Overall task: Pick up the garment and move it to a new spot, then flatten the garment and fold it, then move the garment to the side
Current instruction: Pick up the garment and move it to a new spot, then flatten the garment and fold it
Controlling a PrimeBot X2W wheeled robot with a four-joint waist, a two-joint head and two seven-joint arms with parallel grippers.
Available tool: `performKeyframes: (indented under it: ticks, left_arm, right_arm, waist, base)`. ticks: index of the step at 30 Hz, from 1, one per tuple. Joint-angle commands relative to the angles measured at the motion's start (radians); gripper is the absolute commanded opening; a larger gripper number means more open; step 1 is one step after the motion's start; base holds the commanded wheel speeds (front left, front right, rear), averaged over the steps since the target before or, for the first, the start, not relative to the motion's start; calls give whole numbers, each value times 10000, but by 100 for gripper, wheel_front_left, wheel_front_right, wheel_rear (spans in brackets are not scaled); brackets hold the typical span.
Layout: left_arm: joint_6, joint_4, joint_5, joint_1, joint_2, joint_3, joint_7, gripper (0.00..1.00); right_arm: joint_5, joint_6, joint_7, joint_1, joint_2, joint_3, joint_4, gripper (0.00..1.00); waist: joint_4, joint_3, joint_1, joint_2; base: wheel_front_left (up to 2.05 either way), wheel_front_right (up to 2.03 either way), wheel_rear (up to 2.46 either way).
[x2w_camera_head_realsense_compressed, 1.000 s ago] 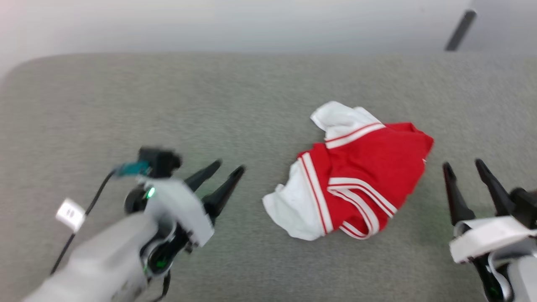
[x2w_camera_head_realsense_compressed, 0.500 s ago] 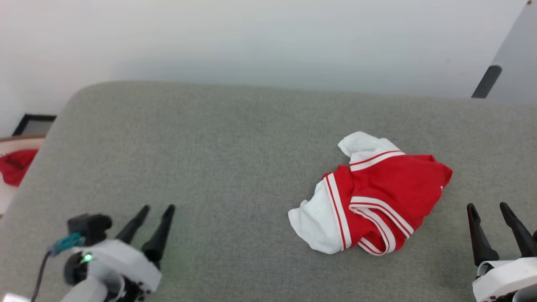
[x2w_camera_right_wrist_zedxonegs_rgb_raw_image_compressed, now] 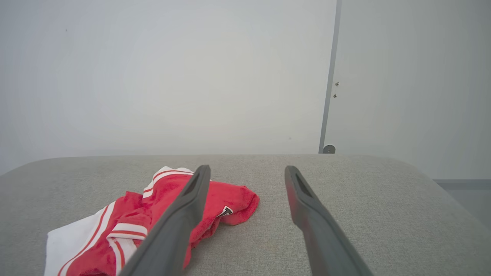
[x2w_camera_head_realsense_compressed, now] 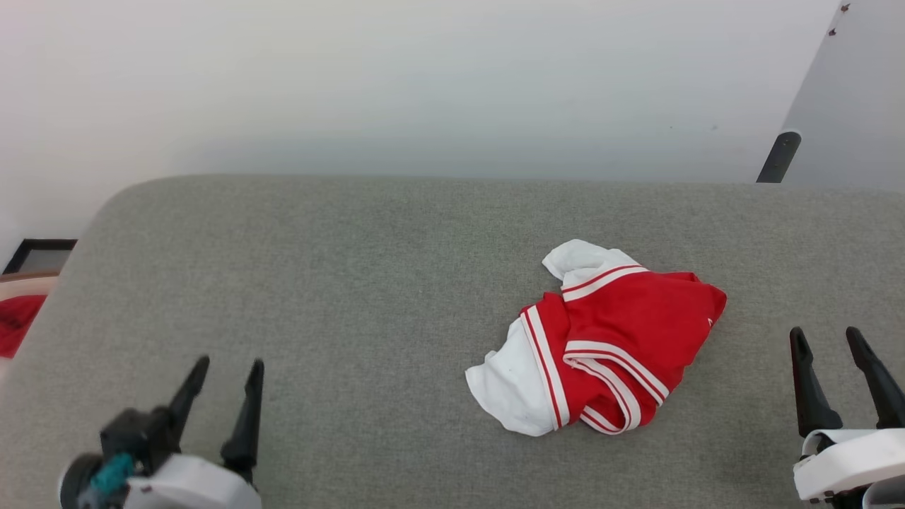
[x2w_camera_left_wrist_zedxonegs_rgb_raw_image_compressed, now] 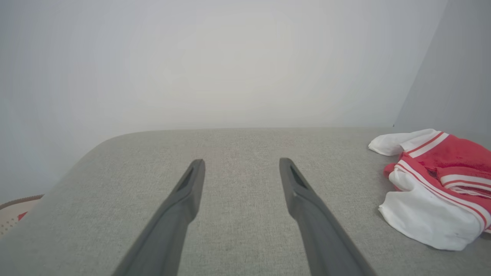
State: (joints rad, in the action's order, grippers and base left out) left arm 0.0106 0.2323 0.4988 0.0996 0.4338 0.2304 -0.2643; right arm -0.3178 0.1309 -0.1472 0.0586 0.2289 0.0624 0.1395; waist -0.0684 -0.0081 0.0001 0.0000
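- The garment lies crumpled in a heap on the grey padded bench, right of the middle. Its red body is uppermost, with white panels and striped bands showing at its near-left and far ends.
- The left tool hovers over the bench's near-left part, fingers spread with nothing between them, well apart from the garment.
- The right tool is at the near-right, also spread and empty, near the garment's red edge but not touching it.
- The right wrist view shows a small label on that red edge.
- A pale wall stands behind the bench.
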Motion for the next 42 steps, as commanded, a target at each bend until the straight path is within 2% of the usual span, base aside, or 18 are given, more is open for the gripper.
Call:
performKeyframes:
  ticks: [1, 7, 18, 24, 27, 29, 33, 36, 39, 42]
  left_arm:
    - [84, -41, -220, -289, -177, -211, 6, 100]
    - [462, 283, -734, -708, -636, -766, 6, 100]
    - [870, 341, -1308, -509, -1003, -1349, 6, 100]
    - [1110, 177, -1003, 990, -804, -1031, 279, 100]
    - [1194, 374, -495, 2375, -637, -295, 1614, 100]
    - [1200, 632, 326, 3264, -561, 486, 2917, 100]
    - [1201, 953, 2796, 4848, -270, 2470, 6023, 100]
    - [1191, 1312, 4418, 5730, -26, 3359, 7998, 100]
    - [1192, 1709, 5613, 6336, -81, 3892, 9289, 100]
    - [1193, 1996, 5905, 6634, 92, 4283, 9857, 100]
  right_arm:
    - [-67, -3, -83, -21, -63, 44, 55, 100]
    - [-40, -3, -191, -157, -117, 18, 211, 100]
    - [-23, -3, -137, -35, -138, -31, 205, 100]
    - [-54, -3, -78, 166, -172, -79, 126, 100]
    - [-64, -3, -87, 393, -188, -125, 25, 100]
    - [-75, -3, -126, 569, -212, -238, 19, 100]
    - [-121, -3, -240, 977, -260, -459, 112, 100]
    - [-153, -3, -372, 1313, -313, -643, 241, 100]
    - [-212, -3, -538, 1594, -353, -705, 439, 100]
    - [-251, -3, -661, 1783, -411, -792, 558, 100]
  waist:
    - [-24, -17, -1, 0]
    - [-2, -9, -1, 0]
    - [20, 30, -1, 0]
    - [48, 312, -1, 0]
    - [11, 696, -1, 0]
    - [-71, 967, -1, 0]
    - [-307, 1539, -1, 0]
    - [-595, 1988, -1, 0]
    - [-882, 2354, -1, 0]
    - [-1102, 2585, -1, 0]
  base:
    - [0, 0, 0]
    - [0, 0, 0]
    - [0, 0, 0]
    - [0, 0, 0]
    - [0, 0, 0]
    - [0, 0, 0]
    - [0, 0, 0]
    - [0, 0, 0]
    - [0, 0, 0]
    - [0, 0, 0]
